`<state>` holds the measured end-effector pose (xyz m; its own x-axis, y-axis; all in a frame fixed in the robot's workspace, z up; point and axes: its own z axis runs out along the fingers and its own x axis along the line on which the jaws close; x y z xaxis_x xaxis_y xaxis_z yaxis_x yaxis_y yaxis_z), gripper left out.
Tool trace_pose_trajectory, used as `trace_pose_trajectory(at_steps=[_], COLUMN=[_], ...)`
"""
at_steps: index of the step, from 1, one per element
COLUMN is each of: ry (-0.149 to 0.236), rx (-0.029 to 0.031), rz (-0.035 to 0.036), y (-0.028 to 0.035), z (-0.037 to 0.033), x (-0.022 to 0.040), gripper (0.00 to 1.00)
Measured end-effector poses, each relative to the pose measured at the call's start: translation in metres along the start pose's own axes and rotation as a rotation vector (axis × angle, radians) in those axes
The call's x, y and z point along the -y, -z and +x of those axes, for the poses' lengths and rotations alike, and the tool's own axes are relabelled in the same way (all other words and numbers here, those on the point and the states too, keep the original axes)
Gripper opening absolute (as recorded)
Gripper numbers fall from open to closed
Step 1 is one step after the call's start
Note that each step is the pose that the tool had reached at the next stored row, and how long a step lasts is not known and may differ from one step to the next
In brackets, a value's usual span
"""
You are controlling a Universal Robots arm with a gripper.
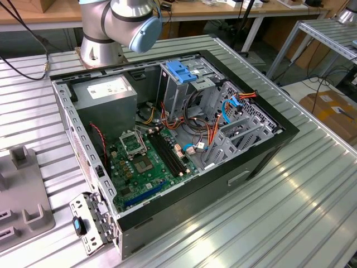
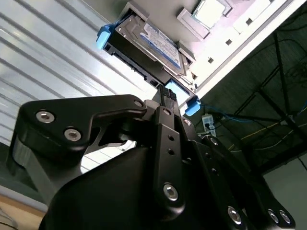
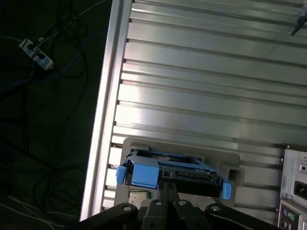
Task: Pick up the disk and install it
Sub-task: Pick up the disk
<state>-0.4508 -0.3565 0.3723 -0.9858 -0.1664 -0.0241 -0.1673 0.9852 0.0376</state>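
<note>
Silver metal face on the disk (image 2: 154, 42): flat, rectangular, with a white-and-blue label over most of it. The label's print is too small to read. A light-blue plastic frame is clipped along its sides, with blocky blue tabs jutting out at two corners in both wrist views. In the first wrist view the disk is seen edge-on, dark along its side.

Location: the disk lies in a pale grey holder (image 3: 182, 145) of smooth matt plastic with rounded corners. The holder sits on the bench (image 3: 201, 81), close to the bench's edge. The bench top is ribbed aluminium slats, shiny, with strong glare. Beyond the edge is dark floor with loose cables (image 3: 48, 120).

My end effector (image 2: 167, 95) has black matt linkage arms and silver bolt heads. Its tip is right at the disk's near edge, between the two blue tabs. I cannot tell whether it is apart or clamped on the frame, and I cannot confirm contact.

In the exterior view, an open black computer case (image 1: 245, 167) lies on the same ribbed bench. Inside it:
- a green motherboard (image 1: 145, 162)
- a grey power supply box (image 1: 106, 92) with a white label, print unreadable
- a blue plastic latch (image 1: 181, 71) on top of a bare metal cage
- orange and blue wires (image 1: 223, 111)

The arm's silver base (image 1: 103, 47) stands behind the case.
</note>
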Motion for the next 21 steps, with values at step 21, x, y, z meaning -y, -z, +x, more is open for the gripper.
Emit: trace_pose_trajectory(at_steps=[21], ry=[0.423], rx=[-0.0160], rz=[-0.0101], y=[-0.0010], z=[0.0000], x=[0.0000], gripper=[0.11])
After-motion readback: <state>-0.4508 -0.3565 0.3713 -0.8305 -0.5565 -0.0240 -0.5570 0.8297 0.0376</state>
